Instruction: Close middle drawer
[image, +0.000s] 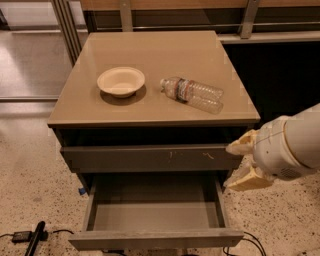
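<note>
Presently: pincer (240, 165), pale, its two fingers (241, 146) spread apart and gripping nothing, hanging at the right side of the table (165, 47), just beside the end of the scratched upper drawer front (150, 158). Below and to its left, middle drawer (155, 214): pulled far out toward the camera, bare grey inside, nothing in it. Judged rigid, light while empty, free-sliding on runners. No handle, so no grasp is wanted; a flat push on the plain front panel (155, 239), near its centre, should avoid skewing. Farther off, on the table top: paper bowl (121, 81); clear plastic bottle (192, 93) lying on its side.
</note>
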